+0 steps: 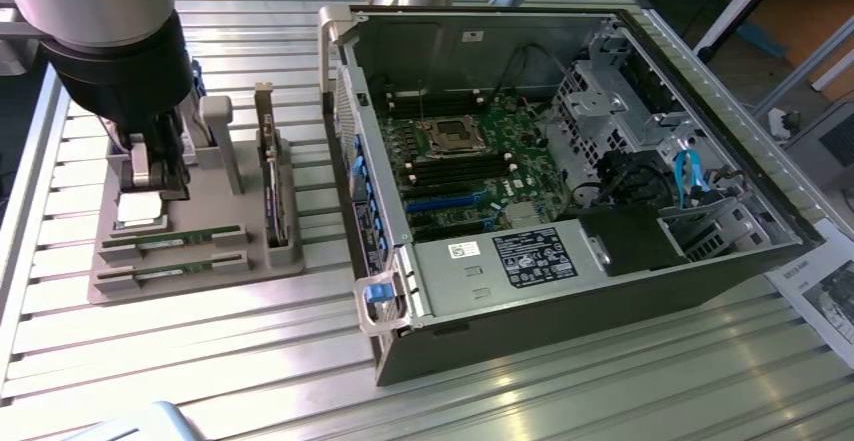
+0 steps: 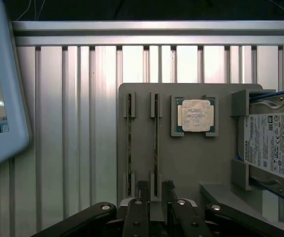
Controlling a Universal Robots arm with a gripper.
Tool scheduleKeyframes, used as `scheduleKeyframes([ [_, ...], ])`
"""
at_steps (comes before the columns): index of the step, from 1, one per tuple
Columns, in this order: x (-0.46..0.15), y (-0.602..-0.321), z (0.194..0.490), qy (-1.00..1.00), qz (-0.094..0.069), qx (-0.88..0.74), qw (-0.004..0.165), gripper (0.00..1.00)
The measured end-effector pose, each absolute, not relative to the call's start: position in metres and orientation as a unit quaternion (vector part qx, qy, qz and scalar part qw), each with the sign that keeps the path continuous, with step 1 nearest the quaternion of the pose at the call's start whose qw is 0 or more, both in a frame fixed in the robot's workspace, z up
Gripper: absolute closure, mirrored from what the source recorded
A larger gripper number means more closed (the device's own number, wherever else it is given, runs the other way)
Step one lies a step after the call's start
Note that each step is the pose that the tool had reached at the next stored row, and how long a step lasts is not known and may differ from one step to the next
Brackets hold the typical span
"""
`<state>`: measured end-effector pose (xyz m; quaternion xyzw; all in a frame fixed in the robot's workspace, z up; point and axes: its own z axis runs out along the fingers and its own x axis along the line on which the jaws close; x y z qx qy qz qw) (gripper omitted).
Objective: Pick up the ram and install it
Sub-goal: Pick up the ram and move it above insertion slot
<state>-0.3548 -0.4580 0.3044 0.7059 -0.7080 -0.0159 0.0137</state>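
Two green ram sticks (image 1: 174,233) are lying side by side in a grey plastic tray (image 1: 187,286) on the metal desk (image 1: 200,361), beside the open computer case (image 1: 561,311).

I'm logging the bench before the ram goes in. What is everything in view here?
ram sticks: two, green, in parallel slots of the holder
holder: one, grey, on the table at the exterior view's left
processor: one, silver, in a square recess of the holder
hard drive: one, silver with a white label, at the holder's edge
card: one, dark, standing on edge in the holder
computer case: one, dark, open, at the exterior view's right of the holder
table: one, slatted aluminium
printed sheet: one, white, beside the case
panel: one, light-blue-edged, beside the holder
arm: one, silver and black
gripper: one, black, open, above the holder
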Motion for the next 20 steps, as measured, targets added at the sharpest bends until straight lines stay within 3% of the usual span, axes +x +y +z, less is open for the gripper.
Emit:
scheduleKeyframes([
  [20, -0.364, -0.468, 0.276, -0.708, -0.016, 0.706, 0.014, 0.75],
])
